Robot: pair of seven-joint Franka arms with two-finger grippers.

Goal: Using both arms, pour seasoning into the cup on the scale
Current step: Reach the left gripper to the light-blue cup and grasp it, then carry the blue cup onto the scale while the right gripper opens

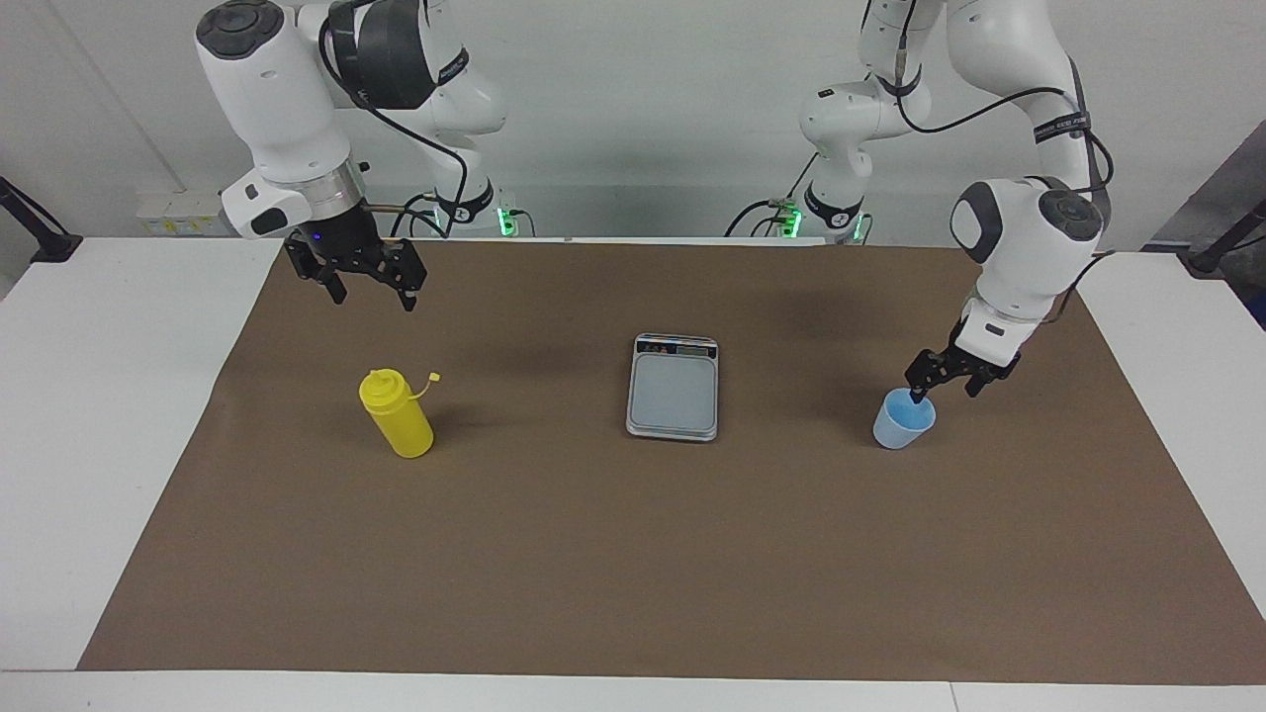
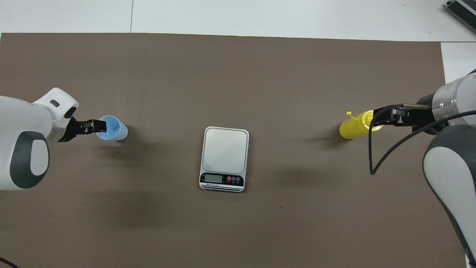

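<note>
The light blue cup point(image 1: 902, 425) stands on the brown mat toward the left arm's end of the table, also in the overhead view point(image 2: 116, 129). My left gripper point(image 1: 946, 389) is open and low at the cup's rim, with one finger at the cup's mouth; in the overhead view point(image 2: 97, 126) it overlaps the rim. The yellow seasoning bottle point(image 1: 400, 418) stands upright toward the right arm's end point(image 2: 350, 128). My right gripper point(image 1: 373, 296) point(image 2: 385, 113) is open and hangs well above the mat, right above the bottle. The scale point(image 1: 673, 396) lies mid-table with nothing on its plate point(image 2: 225, 149).
The brown mat point(image 1: 633, 554) covers most of the white table point(image 1: 109, 396). The scale's display strip point(image 2: 222, 179) faces the robots. A grey device point(image 2: 463, 11) lies at the table's corner farthest from the robots, at the right arm's end.
</note>
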